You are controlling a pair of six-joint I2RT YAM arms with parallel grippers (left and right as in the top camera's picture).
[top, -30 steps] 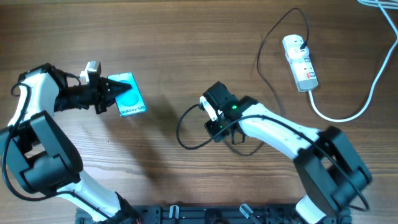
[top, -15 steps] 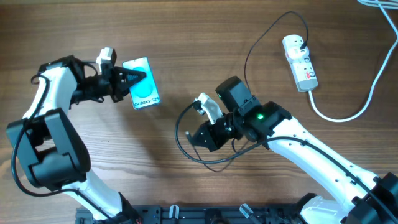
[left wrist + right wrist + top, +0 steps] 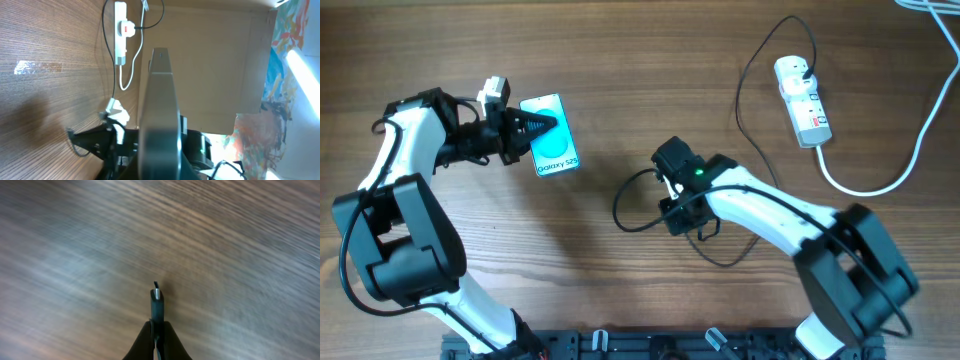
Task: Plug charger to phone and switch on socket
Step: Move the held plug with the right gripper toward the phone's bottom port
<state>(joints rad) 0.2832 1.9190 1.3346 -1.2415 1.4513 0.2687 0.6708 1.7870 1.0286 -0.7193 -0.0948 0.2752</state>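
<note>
The left fingers (image 3: 537, 125) are closed on one long side of the phone (image 3: 553, 150). Its teal screen faces up and its white text strip sits at the end away from those fingers. From the left wrist the phone appears edge-on, running straight out ahead of the fingers, and it is held well above the wooden surface (image 3: 620, 60). The right fingers (image 3: 145, 341) are pinched tight on the charger (image 3: 156, 302) just behind its small tip, which pokes out past the fingertips over blurred wood. From above, the black cable loops out beside the right fingers, then runs back and away to the socket (image 3: 802, 102), where it is plugged in. The socket lies well apart from both pairs of fingers, with a thick white cord (image 3: 910, 150) curving off from it. Bare surface separates the phone in the left fingers from the tip in the right fingers.
</note>
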